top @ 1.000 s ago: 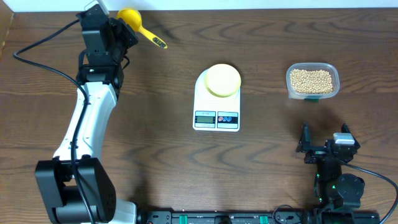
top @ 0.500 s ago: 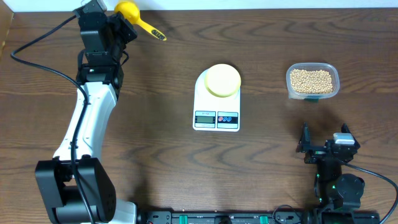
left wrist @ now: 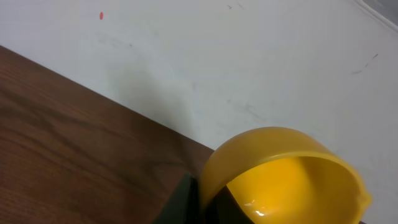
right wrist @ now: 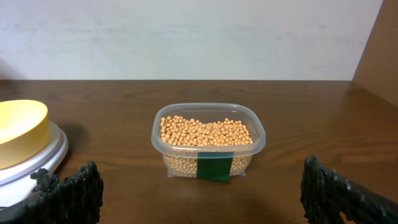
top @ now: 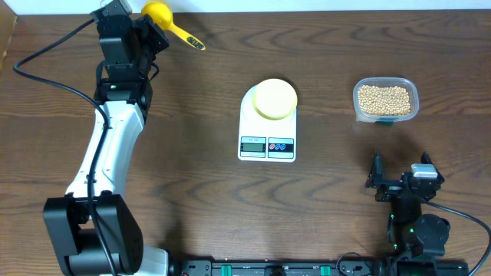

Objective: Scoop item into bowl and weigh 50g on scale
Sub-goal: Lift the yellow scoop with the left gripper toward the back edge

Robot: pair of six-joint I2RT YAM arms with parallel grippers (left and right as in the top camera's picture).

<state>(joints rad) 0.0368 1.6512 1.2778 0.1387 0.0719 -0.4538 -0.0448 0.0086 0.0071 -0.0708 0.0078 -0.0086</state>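
At the table's far left corner my left gripper (top: 153,32) is shut on a bright yellow scoop (top: 159,11), whose handle (top: 189,41) points right. The left wrist view shows the scoop's cup (left wrist: 292,180) empty, right against a dark finger (left wrist: 185,202). The pale yellow bowl (top: 275,99) stands on the white scale (top: 266,146) mid-table; both also show at the left of the right wrist view, bowl (right wrist: 18,130) on scale (right wrist: 43,158). The beans (top: 384,98) fill a clear tub (right wrist: 208,144). My right gripper (top: 400,181) rests open near the front edge, well short of the tub.
A white wall (left wrist: 236,56) runs just behind the table's far edge, close to the scoop. The left arm's black cable (top: 46,57) loops over the table's left side. A brown panel (right wrist: 379,56) stands to the right of the tub.
My left gripper has moved a little toward the far edge with the scoop, then held still. The right arm, bowl, scale and tub have not moved.
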